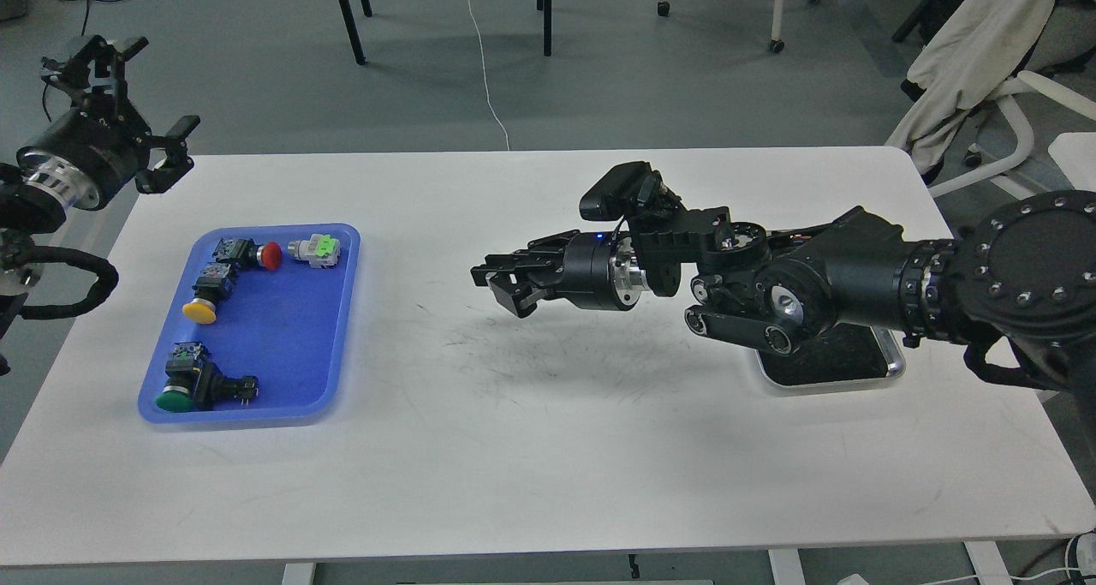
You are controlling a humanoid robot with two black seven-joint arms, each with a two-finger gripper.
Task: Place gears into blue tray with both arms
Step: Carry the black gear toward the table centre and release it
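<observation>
Spanning view, scuffed white table (pixel 548 448) – grey floor (pixel 257 71) behind; left jaws spread, right jaws closed.

No text, label, brand or number can be read anywhere (all surfaces look unmarked).

Black arms (pixel 856 285), silver joints, black cables

Blue tray (pixel 338 311); red (pixel 271 255), yellow (pixel 199 311), green (pixel 174 399) btn caps; white table (pixel 548 448); black arms.
</observation>
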